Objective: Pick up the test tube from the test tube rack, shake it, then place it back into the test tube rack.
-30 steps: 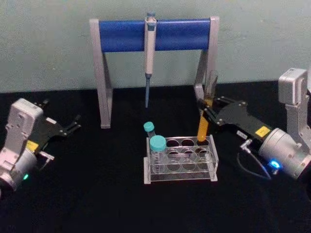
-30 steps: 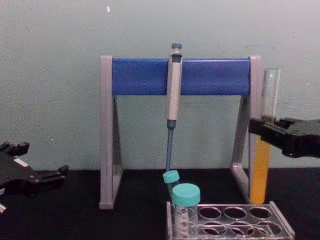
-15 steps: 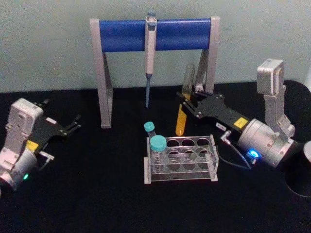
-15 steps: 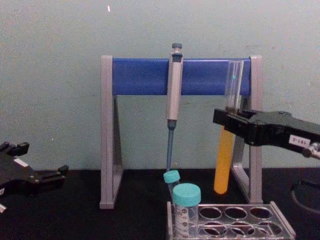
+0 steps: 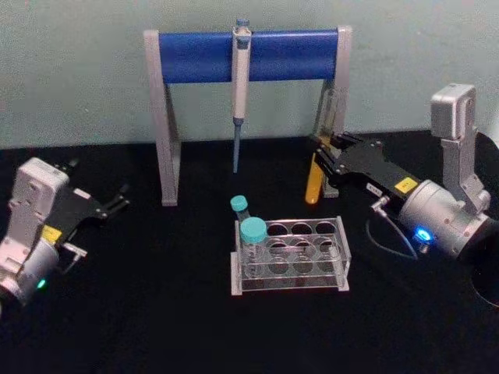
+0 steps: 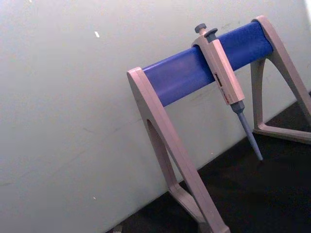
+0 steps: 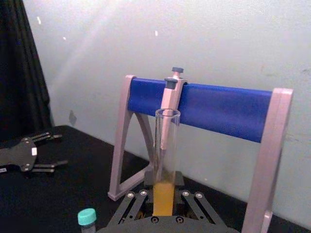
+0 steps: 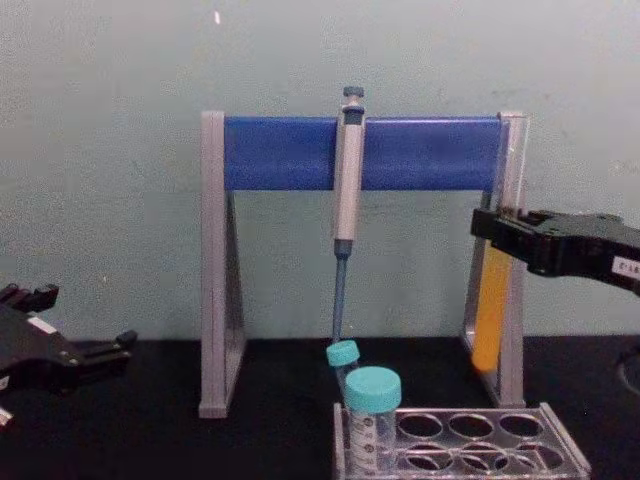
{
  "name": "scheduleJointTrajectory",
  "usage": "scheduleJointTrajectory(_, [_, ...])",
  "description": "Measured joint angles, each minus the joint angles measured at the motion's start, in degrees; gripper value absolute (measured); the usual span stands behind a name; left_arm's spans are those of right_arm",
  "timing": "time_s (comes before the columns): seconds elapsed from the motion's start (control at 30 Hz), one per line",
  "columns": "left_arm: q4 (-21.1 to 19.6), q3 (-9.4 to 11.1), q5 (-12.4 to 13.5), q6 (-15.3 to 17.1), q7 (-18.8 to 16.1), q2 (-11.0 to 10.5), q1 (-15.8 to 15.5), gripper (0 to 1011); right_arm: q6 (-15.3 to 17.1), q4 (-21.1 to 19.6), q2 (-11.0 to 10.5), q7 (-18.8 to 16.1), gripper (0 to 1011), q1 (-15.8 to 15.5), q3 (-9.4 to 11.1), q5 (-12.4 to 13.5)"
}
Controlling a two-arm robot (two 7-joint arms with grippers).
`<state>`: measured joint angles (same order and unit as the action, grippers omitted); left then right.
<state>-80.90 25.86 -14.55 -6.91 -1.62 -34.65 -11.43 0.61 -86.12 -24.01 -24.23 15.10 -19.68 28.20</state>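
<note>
The test tube (image 5: pixel 313 184), clear glass with orange-yellow liquid in its lower half, hangs upright in the air behind the right end of the test tube rack (image 5: pixel 290 282). My right gripper (image 5: pixel 323 161) is shut on it at mid-height. From the chest the test tube (image 8: pixel 488 318) overlaps the stand's right leg, above and behind the test tube rack (image 8: pixel 480 445), with the right gripper (image 8: pixel 496 229) clamped on it. In the right wrist view the test tube (image 7: pixel 166 141) rises between the fingers. My left gripper (image 5: pixel 117 204) rests open at the far left.
Two teal-capped tubes (image 5: pixel 252 231) stand in the rack's left end. Behind, a grey-and-blue pipette stand (image 5: pixel 249 56) holds a pipette (image 5: pixel 240 86); its right leg (image 8: pixel 512 300) is close to the tube. Black table surface lies in front of the rack.
The right gripper swung left with the tube half a second ago and is now back toward the right, beside the stand's right leg. The left arm has not moved.
</note>
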Motion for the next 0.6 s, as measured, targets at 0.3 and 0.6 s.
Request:
scheduleJointTrajectory(0.3, [0.00, 0.00, 0.00, 0.00, 0.00, 0.00, 0.00, 1001, 0.10, -0.21, -0.11, 0.09, 230, -0.26, 0.37, -0.15])
scheduleJointTrajectory(0.6, [0.00, 0.00, 0.00, 0.00, 0.00, 0.00, 0.00, 1001, 0.16, -0.19, -0.03, -0.22, 230, -0.17, 0.34, -0.36])
